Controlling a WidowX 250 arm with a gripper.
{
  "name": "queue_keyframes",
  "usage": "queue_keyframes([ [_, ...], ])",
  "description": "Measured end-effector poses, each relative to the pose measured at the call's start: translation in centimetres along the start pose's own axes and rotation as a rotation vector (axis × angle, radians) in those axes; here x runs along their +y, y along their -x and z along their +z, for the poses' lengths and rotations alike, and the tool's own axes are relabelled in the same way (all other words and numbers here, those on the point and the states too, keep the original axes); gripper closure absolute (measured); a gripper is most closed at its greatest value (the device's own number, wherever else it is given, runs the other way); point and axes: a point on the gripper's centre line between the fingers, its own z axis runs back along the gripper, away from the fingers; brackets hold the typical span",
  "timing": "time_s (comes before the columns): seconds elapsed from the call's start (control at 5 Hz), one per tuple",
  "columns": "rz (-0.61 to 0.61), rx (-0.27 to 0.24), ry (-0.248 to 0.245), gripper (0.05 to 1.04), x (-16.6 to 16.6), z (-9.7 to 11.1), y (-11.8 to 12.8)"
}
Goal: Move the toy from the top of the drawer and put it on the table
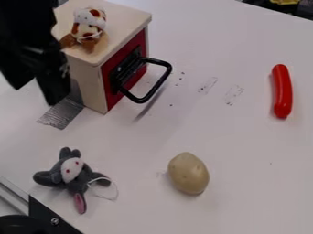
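Note:
My black gripper point(36, 91) hangs at the upper left, open, its fingers pointing down in front of the drawer box's left side. To its upper right, a small white, brown and orange plush toy point(89, 23) rests on the light wooden top of the drawer box point(125, 14). The toy and the gripper stand apart. The box has a red front with a black handle point(162, 82), and its lower left part is partly hidden behind the gripper. Around it spreads the white table point(245, 146).
A grey plush toy point(72, 171) with a string loop lies at the lower left. A potato point(188, 173) is at the lower middle and a red sausage-shaped toy point(282, 91) at the right. Silver tape point(61, 114) is stuck beside the box's base.

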Motion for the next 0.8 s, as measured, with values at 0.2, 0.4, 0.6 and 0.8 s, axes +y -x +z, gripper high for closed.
queue_keyframes([
  [0.2, 0.041, 0.0, -0.036, 0.083, 1.6, 1.2, -2.6],
  [0.4, 0.035, -0.019, -0.07, 0.083, 2.5, 1.9, -5.4],
  [0.6, 0.049, -0.041, -0.113, 0.083, 3.3, 2.7, -7.2],
  [0.8, 0.092, -0.064, -0.143, 0.083, 4.4, 2.2, -10.1],
])
